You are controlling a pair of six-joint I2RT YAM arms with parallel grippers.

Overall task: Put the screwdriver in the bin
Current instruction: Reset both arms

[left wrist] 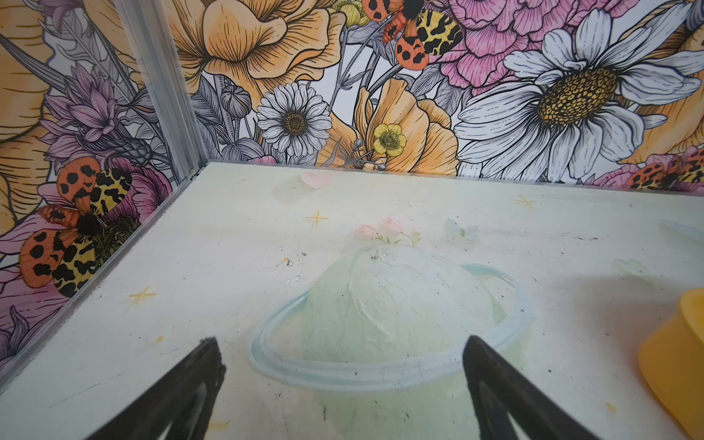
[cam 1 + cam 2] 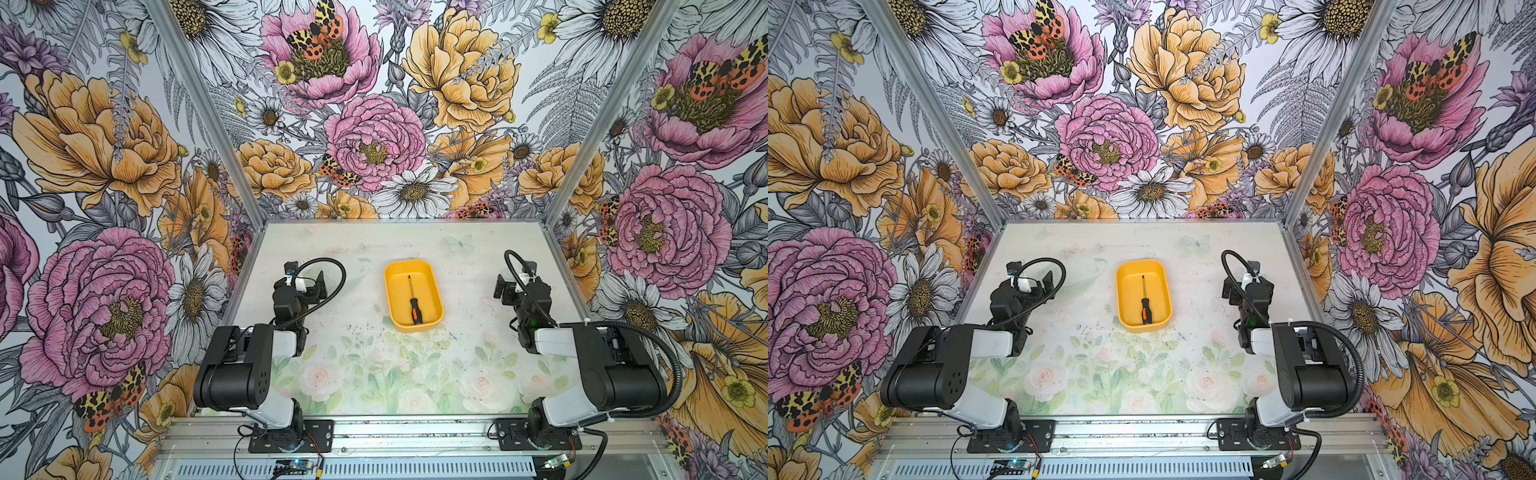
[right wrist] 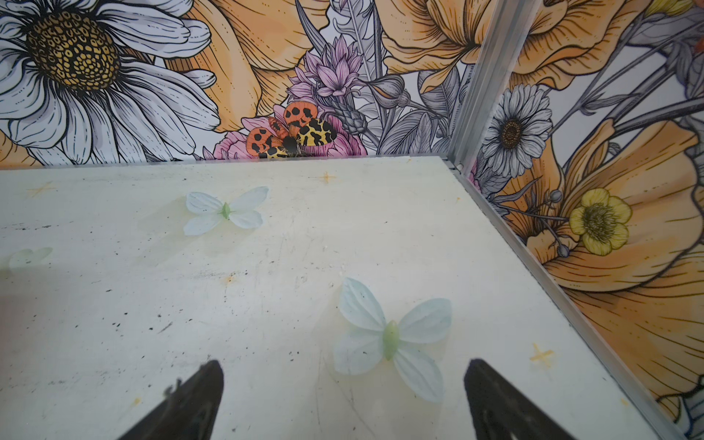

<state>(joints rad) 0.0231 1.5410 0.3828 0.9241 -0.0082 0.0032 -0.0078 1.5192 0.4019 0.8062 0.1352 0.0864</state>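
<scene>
Screwdriver (image 2: pixel 413 300) lies flat inside the yellow bin (image 2: pixel 392 291) at table centre — shaft toward 12 o'clock, black handle toward 6, orange cap near the bin's near wall. Left gripper (image 1: pixel 341 365) sits at the bin's 9 o'clock, right gripper (image 3: pixel 343 384) at its 3 o'clock — both well apart from it, jaws spread wide, nothing between them.

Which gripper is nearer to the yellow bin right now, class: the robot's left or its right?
Right, narrowly. The left gripper hangs open beside the bin, whose corner shows in its wrist view. The right gripper is open, slightly nearer on the opposite side. The screwdriver lies inside the bin.
</scene>
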